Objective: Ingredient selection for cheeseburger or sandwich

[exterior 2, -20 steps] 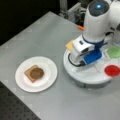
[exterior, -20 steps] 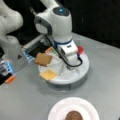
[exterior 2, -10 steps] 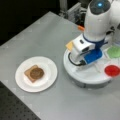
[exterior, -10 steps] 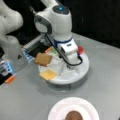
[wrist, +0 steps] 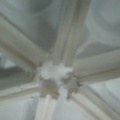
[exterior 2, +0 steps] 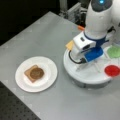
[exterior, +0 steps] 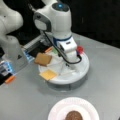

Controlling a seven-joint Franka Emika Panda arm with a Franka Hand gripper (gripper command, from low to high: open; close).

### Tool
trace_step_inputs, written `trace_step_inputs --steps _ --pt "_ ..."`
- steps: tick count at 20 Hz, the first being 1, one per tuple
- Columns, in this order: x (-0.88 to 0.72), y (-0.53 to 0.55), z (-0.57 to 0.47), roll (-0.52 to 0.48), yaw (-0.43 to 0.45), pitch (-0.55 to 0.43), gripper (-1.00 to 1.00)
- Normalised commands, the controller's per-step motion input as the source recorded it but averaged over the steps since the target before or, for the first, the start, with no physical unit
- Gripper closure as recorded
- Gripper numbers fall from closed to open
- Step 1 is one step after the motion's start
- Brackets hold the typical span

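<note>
White tray (exterior: 82,72) hub lies under the end effector (exterior: 68,62), grip unclear; patty (exterior 2: 36,72) on toast (exterior 2: 28,75) starts the sandwich.

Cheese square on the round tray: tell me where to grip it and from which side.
The cheese square lies across the tray's rim, one edge sticking out past it. Probably best to come straight down and pinch two opposite edges. The hand sits over the tray's middle.

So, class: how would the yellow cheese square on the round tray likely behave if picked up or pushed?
The cheese square looks thin and flat, so probably light and hard to pinch by its edges. Lying across the rim of the smooth white tray, it would likely slide rather than roll or tip.
</note>
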Motion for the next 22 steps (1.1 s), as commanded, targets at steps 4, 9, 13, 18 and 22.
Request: trace_step_inputs --steps 4,9,13,18,22 --pt "-0.13 -0.04 0.24 0.132 -0.325 -0.011 -1.0" --pt "-0.05 -0.11 0.21 0.194 -0.521 -0.014 -1.0" --pt "0.04 -0.19 0.23 0.158 -0.799 0.007 -1.0" --pt "0.17 -0.27 0.37 0.195 -0.902 0.059 -1.0" --pt "0.23 -0.33 0.37 0.34 -0.686 0.166 -1.0"
